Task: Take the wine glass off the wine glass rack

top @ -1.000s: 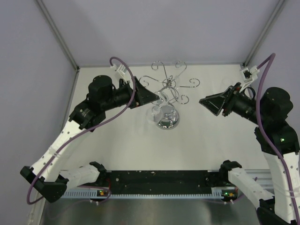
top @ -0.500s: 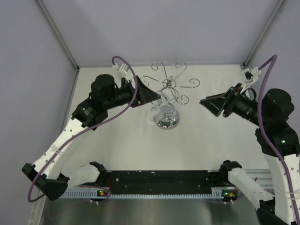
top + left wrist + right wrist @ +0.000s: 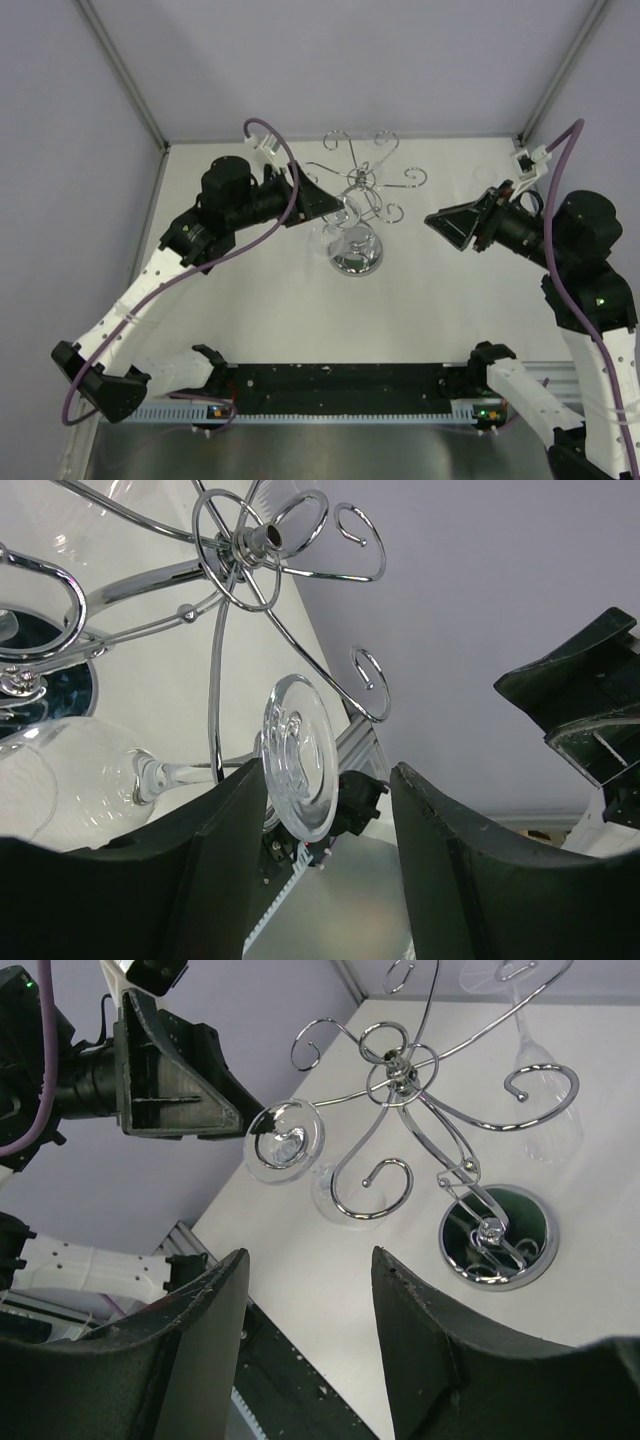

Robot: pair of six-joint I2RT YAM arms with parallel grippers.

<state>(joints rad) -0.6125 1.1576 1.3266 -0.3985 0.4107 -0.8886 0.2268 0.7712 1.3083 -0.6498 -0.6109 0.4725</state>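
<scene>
Wine glass (image 3: 152, 776), foot now closer within open left end effector (image 3: 327, 785)

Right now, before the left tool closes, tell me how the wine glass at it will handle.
The wine glass looks thin-walled with a slim stem, so it is probably fragile; grip gently. Its smooth foot may slip in the open left tool. It hangs from a wire arm of the wine glass rack, so it could swing or snag a scroll when pulled.
</scene>
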